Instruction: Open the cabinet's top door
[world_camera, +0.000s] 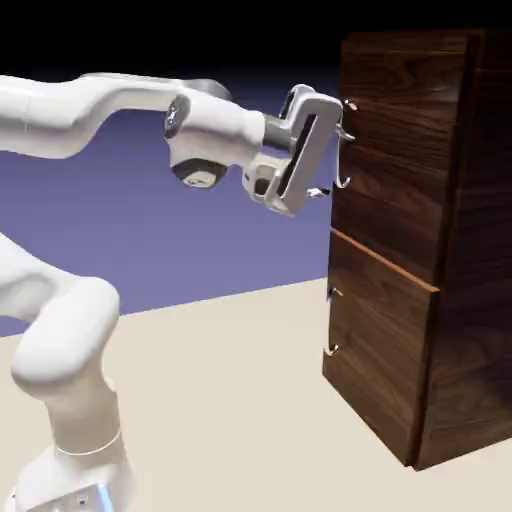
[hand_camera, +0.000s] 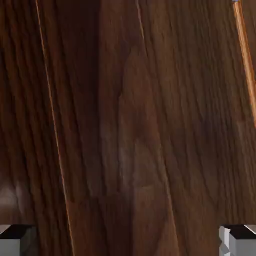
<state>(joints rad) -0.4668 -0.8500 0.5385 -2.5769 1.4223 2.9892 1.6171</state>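
one upright silver handle (world_camera: 339, 162) runs down the top door (world_camera: 400, 150) of a dark walnut cabinet (world_camera: 483, 230), on the edge toward the exterior view's left. the door appears closed, and the robot's gripper (world_camera: 332, 163) is before it, jaws spread wide and nothing grasped. the handle lies just off the fingertips, toward the exterior view's right; its long axis roughly follows the line along which the jaws part, so a pinch across the bar would likely call for a turn of the wrist. whether a finger touches the bar is hard to tell at this angle, and the hand view shows only wood grain. below are the lower door (world_camera: 380, 350) and its shorter handle (world_camera: 331, 325), apart from the hand; nothing visible blocks the reach.
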